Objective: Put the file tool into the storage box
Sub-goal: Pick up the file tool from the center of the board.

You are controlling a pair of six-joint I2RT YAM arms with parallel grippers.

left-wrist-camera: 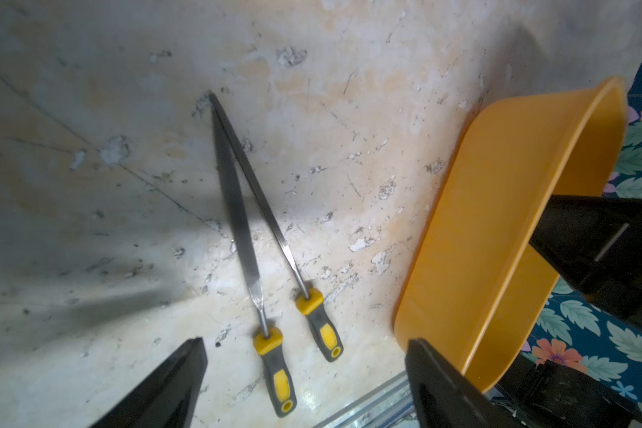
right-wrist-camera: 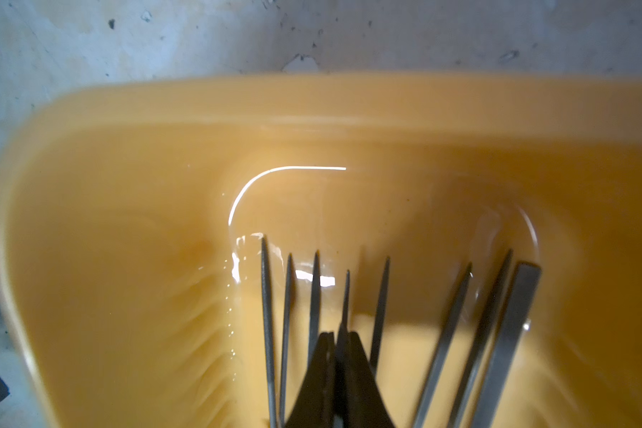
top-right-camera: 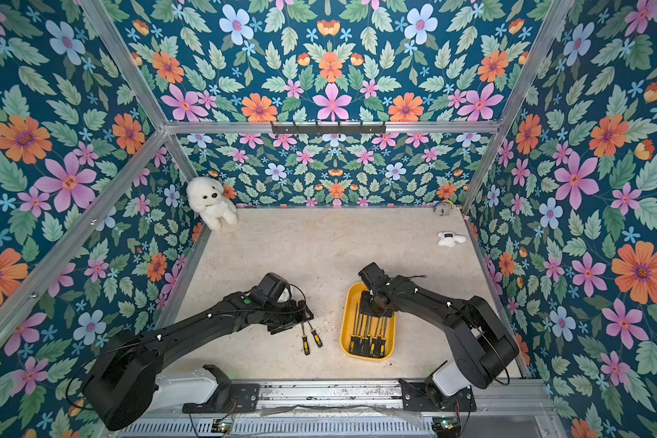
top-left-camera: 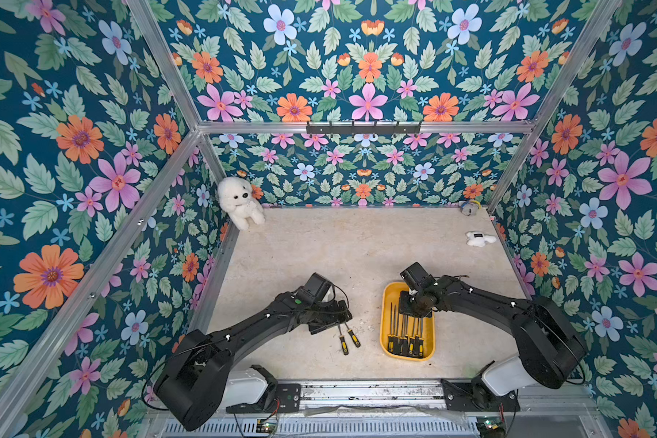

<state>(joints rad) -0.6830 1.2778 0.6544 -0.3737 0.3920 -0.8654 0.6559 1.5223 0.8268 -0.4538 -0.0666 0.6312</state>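
Note:
Two file tools with black-and-yellow handles lie side by side on the table, their tips touching in the left wrist view. My left gripper hovers open over them, its fingers wide on either side of the handles. To their right stands the yellow storage box with several files lying in it. My right gripper is low inside the box, shut on the thin blade of one file.
A white plush dog sits in the back left corner. A small white toy and a small grey object lie at the back right. A metal rail runs along the front edge.

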